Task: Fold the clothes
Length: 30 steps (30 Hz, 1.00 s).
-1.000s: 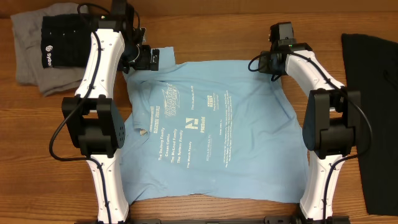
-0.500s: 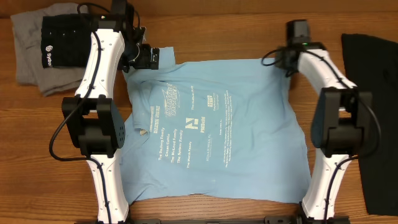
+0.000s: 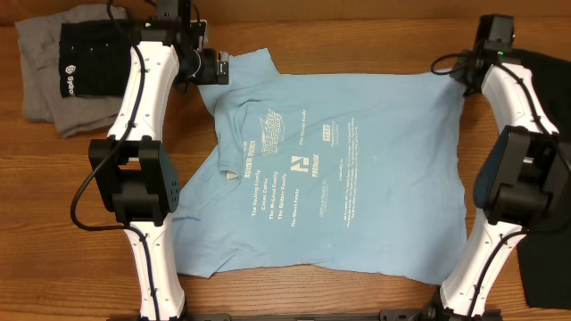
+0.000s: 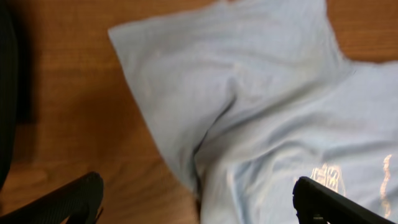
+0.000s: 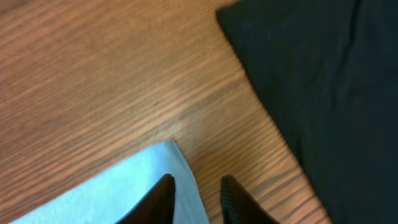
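A light blue T-shirt [image 3: 330, 178] with white print lies spread flat on the wooden table. My left gripper [image 3: 214, 68] hovers over its far left sleeve [image 4: 205, 81], jaws wide open, with one finger [image 4: 74, 199] over bare wood and the other over the cloth. My right gripper [image 3: 461, 75] is at the shirt's far right corner [image 5: 149, 174]. Its fingers [image 5: 231, 193] stand slightly apart, with the corner's edge lying between them on the wood and not pinched. Folded black [image 3: 89, 58] and grey [image 3: 36, 62] garments lie far left.
A black garment [image 3: 544, 178] lies along the table's right side, close beside my right gripper [image 5: 196, 180] and seen as a dark sheet [image 5: 311, 74] in the right wrist view. Bare wood [image 5: 93, 74] lies beyond the shirt's far edge.
The right gripper dragged the shirt's far right corner rightward, spreading the shirt wider, then parted its fingers. The shirt shifted right. The left gripper stayed open at the sleeve.
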Tool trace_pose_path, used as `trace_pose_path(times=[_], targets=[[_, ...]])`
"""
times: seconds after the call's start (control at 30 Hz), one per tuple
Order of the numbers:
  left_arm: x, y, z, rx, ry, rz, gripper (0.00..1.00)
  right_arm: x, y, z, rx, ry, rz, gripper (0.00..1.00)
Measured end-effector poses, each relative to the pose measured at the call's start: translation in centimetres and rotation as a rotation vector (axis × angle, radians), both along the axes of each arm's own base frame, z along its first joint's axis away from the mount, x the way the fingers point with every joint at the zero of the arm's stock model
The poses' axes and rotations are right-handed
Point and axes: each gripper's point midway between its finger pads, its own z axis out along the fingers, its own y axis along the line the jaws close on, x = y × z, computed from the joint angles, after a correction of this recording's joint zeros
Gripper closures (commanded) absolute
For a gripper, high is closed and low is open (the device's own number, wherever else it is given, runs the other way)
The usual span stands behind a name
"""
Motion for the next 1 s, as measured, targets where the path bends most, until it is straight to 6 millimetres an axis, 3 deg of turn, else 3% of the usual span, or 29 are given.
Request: trace_pose_path(times=[0.03, 0.07, 0.1, 0.3, 0.4, 0.47, 0.53, 0.6, 0.7, 0.83, 1.0], targets=[[0.5, -0.1, 0.2, -0.007, -0.02, 0.0, 0.0, 0.1, -0.1, 0.3, -0.002, -0.007, -0.003, 0.12], [0.9, -0.3, 0.3, -0.015, -0.038, -0.002, 0.0, 0.2, -0.2, 0.6, -0.003, -0.01, -0.004, 0.01], [1.2, -0.5, 0.4, -0.021, -0.052, -0.005, 0.0, 0.2, -0.1, 0.8, -0.002, -0.005, -0.004, 0.0], [3.5, -1.7, 1.6, -0.052, -0.158, -0.005, 0.07, -0.9, 1.6, 0.7, 0.073, 0.059, 0.026, 0.0], [4.5, -2.0, 1.2, -0.076, -0.181, 0.028, 0.18, -1.2, 3.6, 0.8, 0.173, 0.077, 0.072, 0.0], [4.8, -2.0, -0.4, -0.084, -0.163, 0.045, 0.22, -1.3, 5.0, 0.7, 0.237, 0.085, 0.103, 0.0], [4.7, -2.0, -3.2, -0.087, -0.11, 0.061, 0.32, -1.8, 6.4, 0.4, 0.298, 0.105, 0.133, 0.0], [4.3, -1.9, -5.8, -0.087, -0.058, 0.077, 0.55, -2.1, 7.5, 0.2, 0.337, 0.119, 0.155, 0.0], [3.8, -1.6, -8.6, -0.074, -0.007, 0.093, 0.71, -2.3, 8.9, 0.1, 0.376, 0.132, 0.182, 0.02], [3.8, -1.0, -9.2, -0.064, -0.002, 0.112, 0.96, -2.4, 10.2, 0.1, 0.396, 0.144, 0.206, 0.12], [4.1, -0.6, -9.1, -0.06, -0.011, 0.116, 0.96, -2.5, 11.8, 0.0, 0.407, 0.157, 0.233, 0.15]])
